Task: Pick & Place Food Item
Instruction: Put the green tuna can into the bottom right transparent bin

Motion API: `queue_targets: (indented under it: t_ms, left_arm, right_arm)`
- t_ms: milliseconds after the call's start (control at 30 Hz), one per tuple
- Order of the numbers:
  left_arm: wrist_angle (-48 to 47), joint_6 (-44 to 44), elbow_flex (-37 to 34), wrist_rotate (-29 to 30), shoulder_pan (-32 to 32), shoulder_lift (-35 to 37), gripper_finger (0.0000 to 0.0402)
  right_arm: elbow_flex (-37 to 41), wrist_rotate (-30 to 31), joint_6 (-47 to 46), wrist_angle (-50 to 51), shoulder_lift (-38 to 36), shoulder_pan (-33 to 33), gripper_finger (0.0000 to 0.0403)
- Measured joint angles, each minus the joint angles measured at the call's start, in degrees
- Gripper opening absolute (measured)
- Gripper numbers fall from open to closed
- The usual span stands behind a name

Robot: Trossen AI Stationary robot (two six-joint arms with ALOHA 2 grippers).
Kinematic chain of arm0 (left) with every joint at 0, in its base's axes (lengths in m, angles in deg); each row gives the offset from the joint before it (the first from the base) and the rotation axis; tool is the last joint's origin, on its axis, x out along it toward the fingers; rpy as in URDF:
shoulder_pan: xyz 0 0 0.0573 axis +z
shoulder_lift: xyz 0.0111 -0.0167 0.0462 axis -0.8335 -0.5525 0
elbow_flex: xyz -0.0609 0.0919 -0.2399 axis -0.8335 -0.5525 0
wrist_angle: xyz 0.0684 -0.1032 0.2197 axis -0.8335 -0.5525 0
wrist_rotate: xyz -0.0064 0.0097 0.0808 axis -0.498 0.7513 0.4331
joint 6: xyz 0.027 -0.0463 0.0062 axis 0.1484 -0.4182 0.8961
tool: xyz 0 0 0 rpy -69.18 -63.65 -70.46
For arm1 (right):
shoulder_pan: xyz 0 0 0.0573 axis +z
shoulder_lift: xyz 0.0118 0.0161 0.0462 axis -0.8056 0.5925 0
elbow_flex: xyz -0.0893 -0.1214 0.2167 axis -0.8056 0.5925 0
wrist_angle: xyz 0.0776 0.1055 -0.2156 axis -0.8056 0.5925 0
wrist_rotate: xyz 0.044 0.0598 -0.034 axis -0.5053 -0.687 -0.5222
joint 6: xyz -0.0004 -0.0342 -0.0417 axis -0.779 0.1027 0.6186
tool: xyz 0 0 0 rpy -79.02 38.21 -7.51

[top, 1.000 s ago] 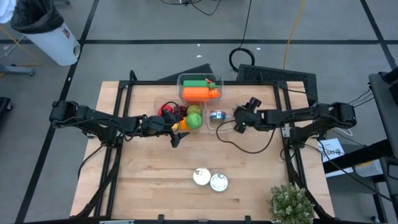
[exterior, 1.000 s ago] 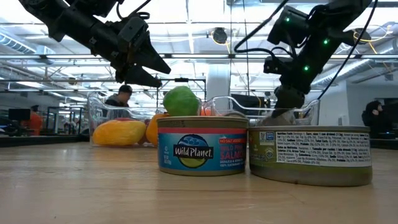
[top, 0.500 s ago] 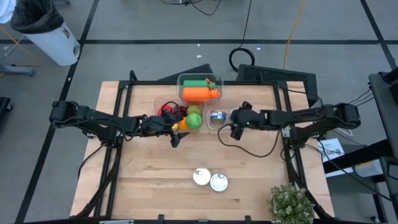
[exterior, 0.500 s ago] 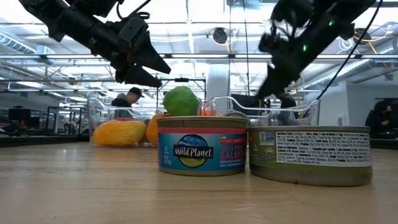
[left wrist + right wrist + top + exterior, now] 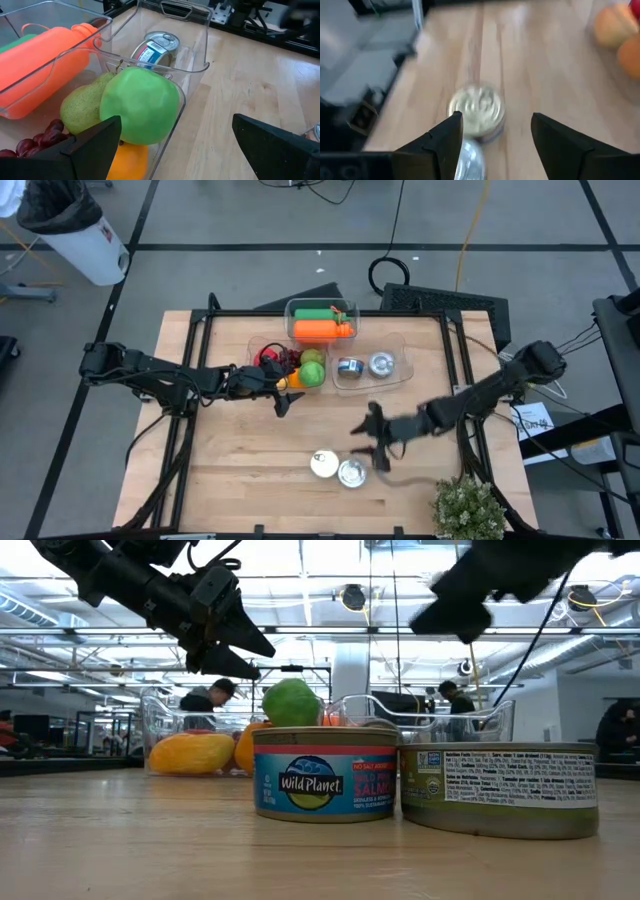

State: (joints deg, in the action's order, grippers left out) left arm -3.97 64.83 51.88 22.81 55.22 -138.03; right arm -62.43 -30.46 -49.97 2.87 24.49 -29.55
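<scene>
The right gripper [image 5: 377, 442], fingers apart and empty, hung just beside the two round metal food cans [image 5: 337, 468] on the bare wooden table [image 5: 250, 470], apparently reaching for one. Next it needed to straddle a can, close, and carry it to the clear plastic bin [image 5: 398, 378] holding two tins. The left gripper [image 5: 287, 393] waited wide open by the fruit container [image 5: 253, 350].

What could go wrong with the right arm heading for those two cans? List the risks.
1. The two cans stand touching, so the open right gripper closing on one may knock the other aside.
2. The clear bin already holds two cans, so a third could strike them or the wall.
3. The open left gripper hovers by the fruit bin, close to the right arm's return path.
</scene>
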Motion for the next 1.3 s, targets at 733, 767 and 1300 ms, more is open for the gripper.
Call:
queue_targets:
  t_ms: [733, 767, 1300]
  left_arm:
    - [0.0, -1.2, 0.0, 0.0, 0.0, 0.0, 0.0392]
    - [0.0, -1.2, 0.0, 0.0, 0.0, 0.0, 0.0393]
    - [-0.5, -1.4, 0.0, 0.0, 0.0, 0.0, 0.0393]
  right_arm:
    - [-12.7, 15.7, -13.7, 26.0, 19.1, 8.1, 0.0219]
    - [-12.7, 15.5, -13.7, 26.0, 19.1, 8.1, 0.0219]
    - [-10.6, 12.2, -15.2, 19.6, 17.0, 8.6, 0.0219]
